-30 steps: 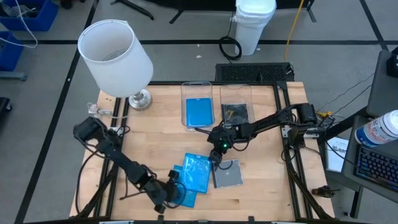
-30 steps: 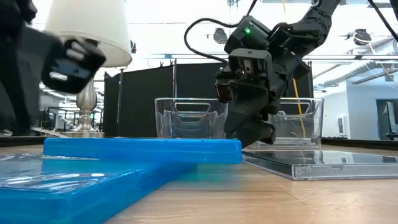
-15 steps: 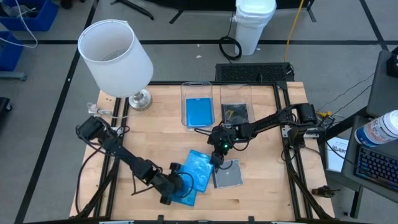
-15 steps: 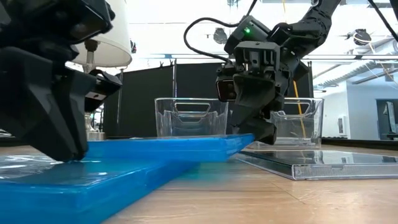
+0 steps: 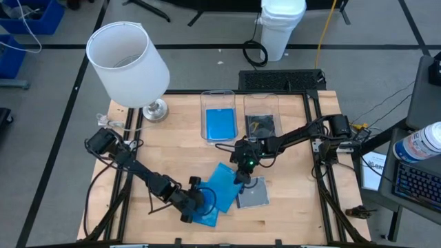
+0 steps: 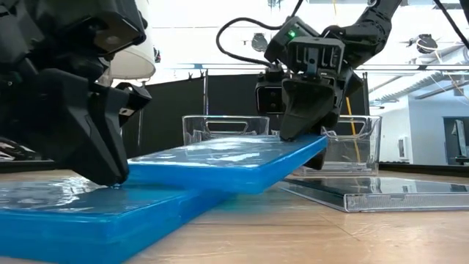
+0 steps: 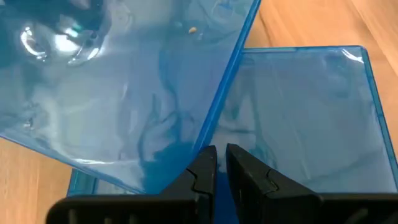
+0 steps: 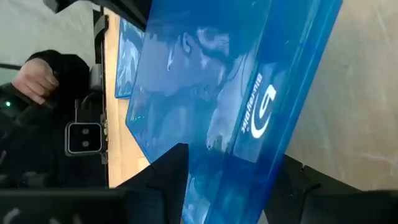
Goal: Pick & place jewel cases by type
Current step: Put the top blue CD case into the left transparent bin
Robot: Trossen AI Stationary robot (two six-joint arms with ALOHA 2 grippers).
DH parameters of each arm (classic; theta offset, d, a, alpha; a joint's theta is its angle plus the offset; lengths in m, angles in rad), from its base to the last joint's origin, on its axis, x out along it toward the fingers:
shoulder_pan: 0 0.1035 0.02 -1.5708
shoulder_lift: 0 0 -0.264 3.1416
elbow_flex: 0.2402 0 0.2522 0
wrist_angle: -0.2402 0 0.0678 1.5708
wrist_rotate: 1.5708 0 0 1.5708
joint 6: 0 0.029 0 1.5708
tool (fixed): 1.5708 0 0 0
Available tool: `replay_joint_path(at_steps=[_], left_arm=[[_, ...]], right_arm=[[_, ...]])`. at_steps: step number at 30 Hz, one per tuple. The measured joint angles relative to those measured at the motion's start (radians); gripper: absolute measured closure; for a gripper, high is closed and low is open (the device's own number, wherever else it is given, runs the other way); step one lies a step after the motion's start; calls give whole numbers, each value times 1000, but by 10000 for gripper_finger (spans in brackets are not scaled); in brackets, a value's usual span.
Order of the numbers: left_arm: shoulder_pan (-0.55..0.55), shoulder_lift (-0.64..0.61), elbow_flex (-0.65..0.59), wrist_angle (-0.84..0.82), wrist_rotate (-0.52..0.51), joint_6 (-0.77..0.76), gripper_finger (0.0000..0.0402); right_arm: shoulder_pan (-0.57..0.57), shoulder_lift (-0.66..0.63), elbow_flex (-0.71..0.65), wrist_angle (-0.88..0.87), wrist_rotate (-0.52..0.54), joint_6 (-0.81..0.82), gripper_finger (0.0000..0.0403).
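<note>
High view: blue case in left bin.

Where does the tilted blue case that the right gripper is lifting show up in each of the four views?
High: blue case at table centre-front, below the right gripper.
Low: mid-frame, slanting up to the right.
Left wrist: upper left, overlapping the lower case.
Right wrist: fills the centre.
Shared landmark: the lower case, seen in high, low and left wrist views.

Even overhead light fills the scene, casting soft shadows on the table. Low view: the bright ceiling backlights dark arms, and glare streaks the tilted blue jewel case. Near surfaces blur.
</note>
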Motion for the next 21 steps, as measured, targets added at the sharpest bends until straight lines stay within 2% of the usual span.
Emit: replay_joint_path(at_steps=[12,21], left_arm=[[-40,0,0,2,-11,46,355],[-102,0,-1,9,-18,86,355]], right_arm=[[0,-10,0,133,-38,-10,349],[-1,-173,-1,116,-3,-65,376]])
